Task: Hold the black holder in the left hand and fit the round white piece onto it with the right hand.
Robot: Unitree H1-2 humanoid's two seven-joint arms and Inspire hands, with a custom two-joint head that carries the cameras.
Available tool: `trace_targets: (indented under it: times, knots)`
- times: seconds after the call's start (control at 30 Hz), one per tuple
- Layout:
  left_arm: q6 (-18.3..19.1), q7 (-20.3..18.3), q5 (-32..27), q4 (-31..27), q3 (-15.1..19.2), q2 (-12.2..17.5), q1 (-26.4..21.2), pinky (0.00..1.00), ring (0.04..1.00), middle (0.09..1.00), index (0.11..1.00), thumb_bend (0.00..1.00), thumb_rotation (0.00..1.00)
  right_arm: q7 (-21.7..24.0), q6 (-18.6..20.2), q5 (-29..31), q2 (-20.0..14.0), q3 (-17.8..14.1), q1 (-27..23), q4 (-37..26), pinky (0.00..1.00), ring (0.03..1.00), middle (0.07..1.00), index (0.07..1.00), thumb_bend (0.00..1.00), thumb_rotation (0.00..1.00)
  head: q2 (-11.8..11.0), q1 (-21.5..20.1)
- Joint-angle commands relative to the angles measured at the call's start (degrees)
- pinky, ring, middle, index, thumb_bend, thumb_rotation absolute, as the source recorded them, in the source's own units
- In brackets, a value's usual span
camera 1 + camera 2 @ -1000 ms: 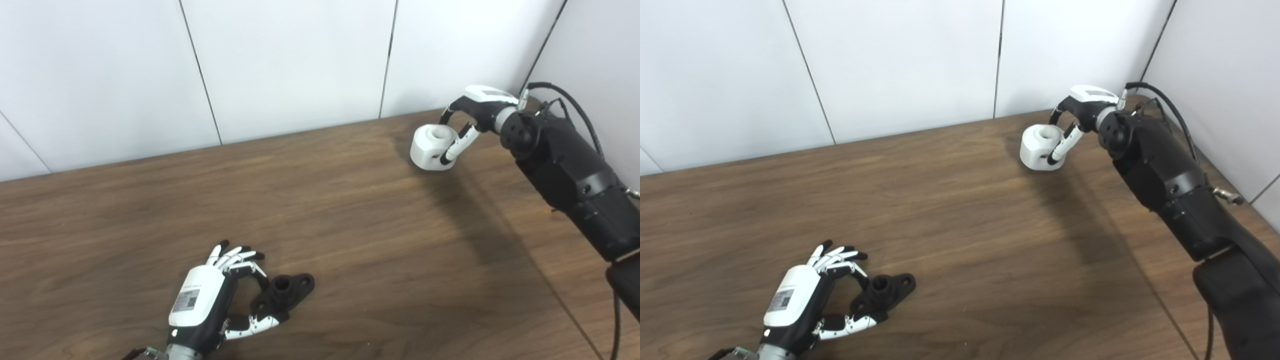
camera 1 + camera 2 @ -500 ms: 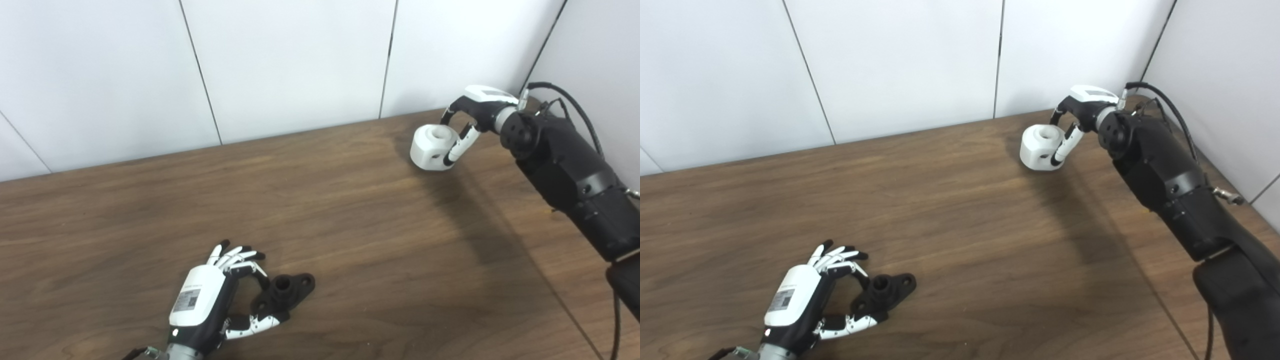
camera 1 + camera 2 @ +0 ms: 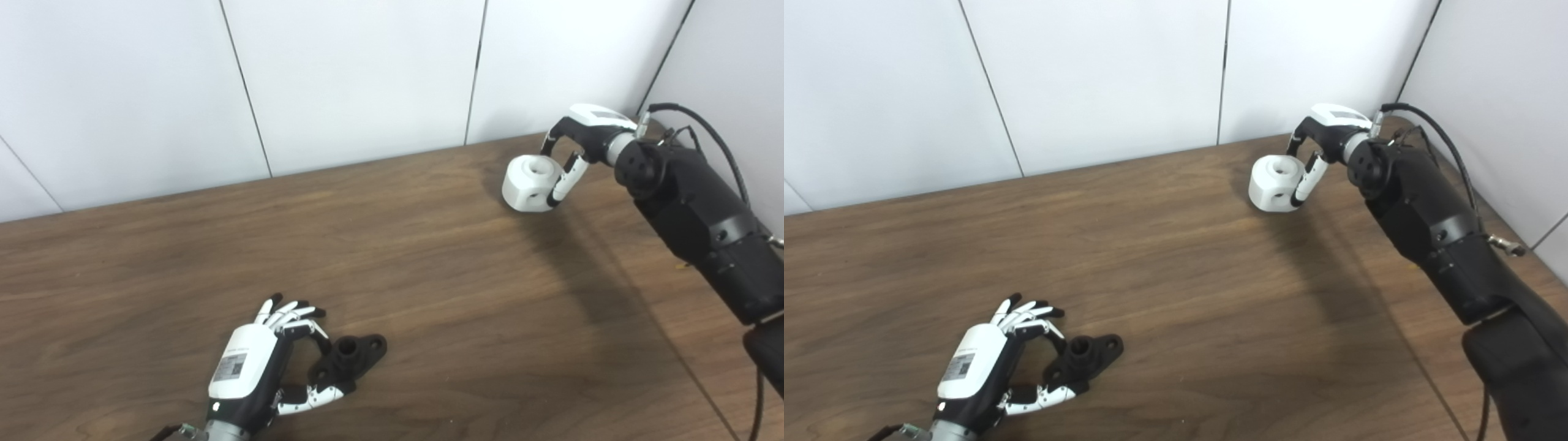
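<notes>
The black holder (image 3: pixel 354 353) lies flat on the brown table (image 3: pixel 429 275) near the front left, its round socket facing up. My left hand (image 3: pixel 248 370) rests beside it, forefinger and thumb closed around the holder's left end and the other fingers spread. At the back right, my right hand (image 3: pixel 587 131) is shut on the round white piece (image 3: pixel 525 184), thumb on its near side and fingers over its far side. The piece has a hole in its top and a small one in its side, and sits at or just above the tabletop.
White wall panels (image 3: pixel 367 79) stand along the table's back edge and at the right. My black right forearm (image 3: pixel 698 214) and its cable (image 3: pixel 716 131) stretch along the table's right side. A wide span of bare wood separates the two hands.
The white piece has barely moved in my right hand, its side hole still in view. My left hand and the holder have stayed put.
</notes>
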Motion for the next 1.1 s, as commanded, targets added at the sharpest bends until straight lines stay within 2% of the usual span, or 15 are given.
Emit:
trace_targets:
  times: [0.0, 0.43, 0.77, 1.07]
  knots:
    - [1.8, -2.9, 2.8, 1.7, -1.7, 0.0, 0.6, 1.00, 0.869, 0.794, 0.487, 0.52, 0.05, -1.6, -0.6, 0.0, -1.3, -1.3, -1.9, -1.7, 1.00, 0.957, 0.824, 0.487, 0.52, 0.13, 0.1, 0.1]
    - [2.0, -2.7, 3.2, 2.1, -2.4, 0.1, 0.2, 1.00, 0.868, 0.794, 0.486, 0.52, 0.05, -0.5, -0.6, -0.1, -1.9, -1.7, -1.5, -3.6, 1.00, 0.954, 0.822, 0.487, 0.52, 0.13, 0.0, 0.2]
    - [2.8, -2.9, 3.2, 2.3, -3.0, 0.0, -0.2, 1.00, 0.880, 0.800, 0.487, 0.52, 0.05, 8.7, 1.5, -3.8, -3.1, 1.0, -2.2, -18.5, 1.00, 0.956, 0.833, 0.488, 0.52, 0.14, 0.3, 0.8]
    - [3.8, -3.4, 4.2, 1.8, -3.8, -0.2, -0.5, 1.00, 0.878, 0.803, 0.487, 0.52, 0.05, 11.9, -1.7, -6.2, -0.3, 3.1, -0.4, -31.6, 1.00, 0.943, 0.835, 0.486, 0.52, 0.13, 1.0, 2.5]
